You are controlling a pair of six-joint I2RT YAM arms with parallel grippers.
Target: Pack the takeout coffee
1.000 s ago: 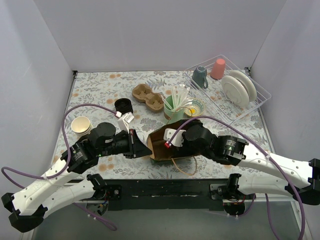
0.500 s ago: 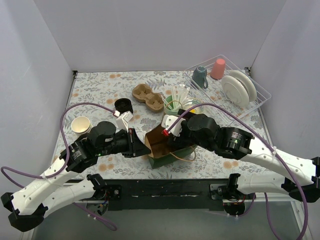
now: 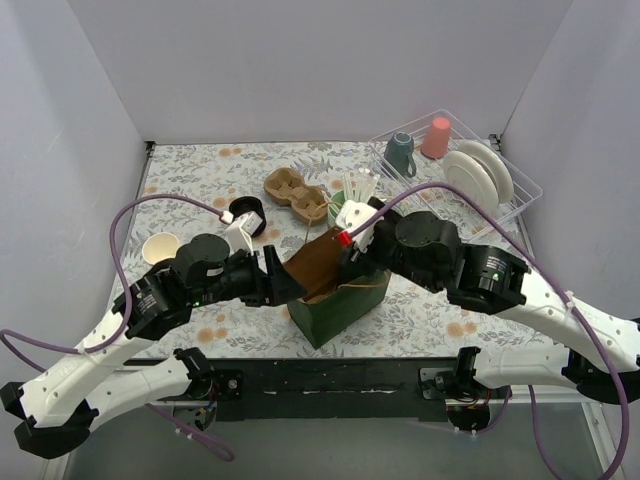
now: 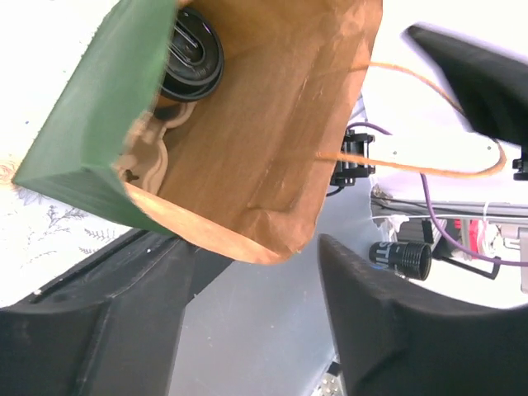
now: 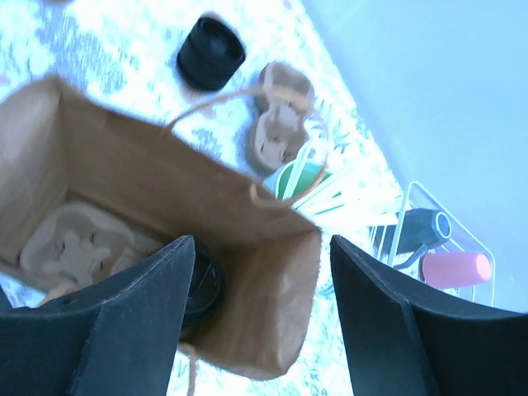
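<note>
- The coffee cup (image 5: pixel 202 285), black lid on, sits at the bottom of the green paper bag (image 3: pixel 335 300), beside a pulp tray (image 5: pixel 70 239). Whether it stands in a tray pocket I cannot tell.
- The bag stands toward 6 o'clock on the table (image 3: pixel 200 170), its mouth open.
- The left claw (image 4: pixel 252 272) is spread and grips nothing, at the bag's 9 o'clock side.
- The right claw (image 5: pixel 262 247) hangs over the mouth, also spread and empty.
- The packing doesn't look done. What seems left is adding a straw or the like from the green cup.
</note>
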